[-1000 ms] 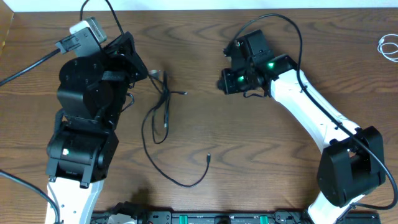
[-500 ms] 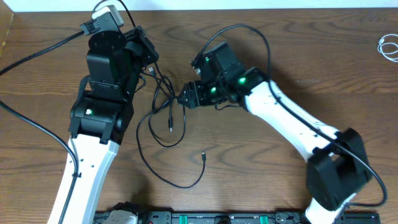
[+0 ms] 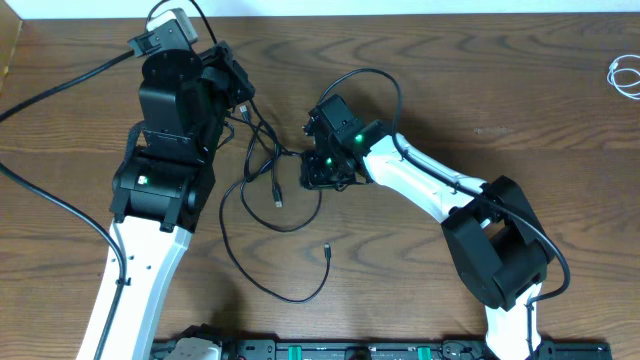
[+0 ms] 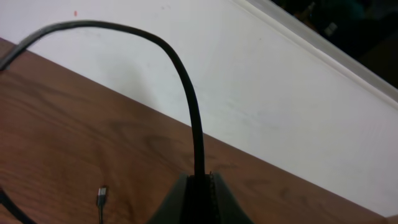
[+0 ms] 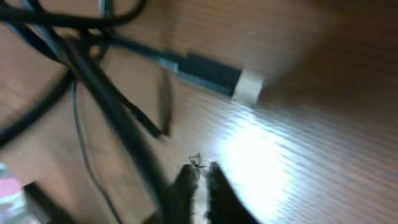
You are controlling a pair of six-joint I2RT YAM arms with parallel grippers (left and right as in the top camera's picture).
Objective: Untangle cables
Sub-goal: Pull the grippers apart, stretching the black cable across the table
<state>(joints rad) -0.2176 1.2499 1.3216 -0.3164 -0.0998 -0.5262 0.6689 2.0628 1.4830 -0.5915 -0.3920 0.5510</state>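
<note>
Left gripper clamped shut on thin black cable; right gripper closed, grip unclear; brown wooden table lay open rightward.

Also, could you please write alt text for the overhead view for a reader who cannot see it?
A loose tangle of black cables lies on a wooden table: the left gripper holds its top end, and the right gripper is shut at its right edge. A white cable lies coiled at the table's far right edge.
</note>
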